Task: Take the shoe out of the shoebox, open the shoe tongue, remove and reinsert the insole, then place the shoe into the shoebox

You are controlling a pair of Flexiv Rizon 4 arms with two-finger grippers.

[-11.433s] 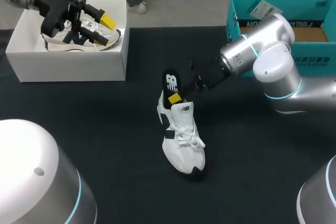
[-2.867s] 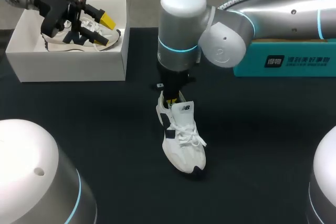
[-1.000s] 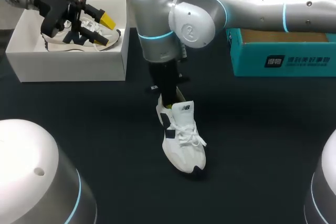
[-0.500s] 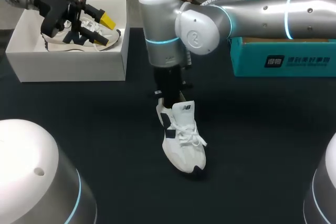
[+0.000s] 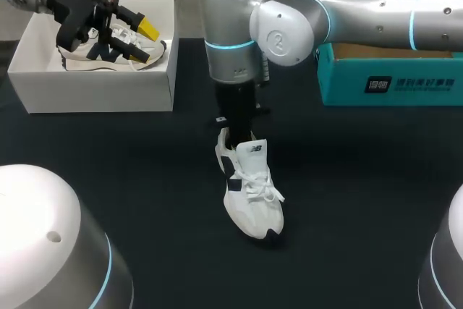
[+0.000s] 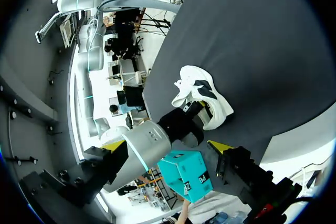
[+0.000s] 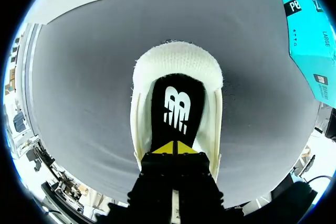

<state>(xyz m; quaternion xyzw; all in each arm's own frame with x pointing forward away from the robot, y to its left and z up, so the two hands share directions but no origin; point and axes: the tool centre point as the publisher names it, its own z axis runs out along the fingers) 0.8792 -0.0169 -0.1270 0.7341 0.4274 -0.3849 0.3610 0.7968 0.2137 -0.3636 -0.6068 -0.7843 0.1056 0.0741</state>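
Overall: I get bright, even light from above; the shoe reads clean white on the dark table.
Shadows: soft and thin, hugging the shoe's toe.
Glare: a broad sheen on the right arm above the shoe; the shoebox beyond it is still plainly visible.
Inside the shoe: the insole is evenly lit.

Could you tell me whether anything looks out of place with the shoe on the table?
Nothing stands out: the white lace-up sneaker stands upright on the black table, and its black insole lies flat and centred inside, under the right gripper.
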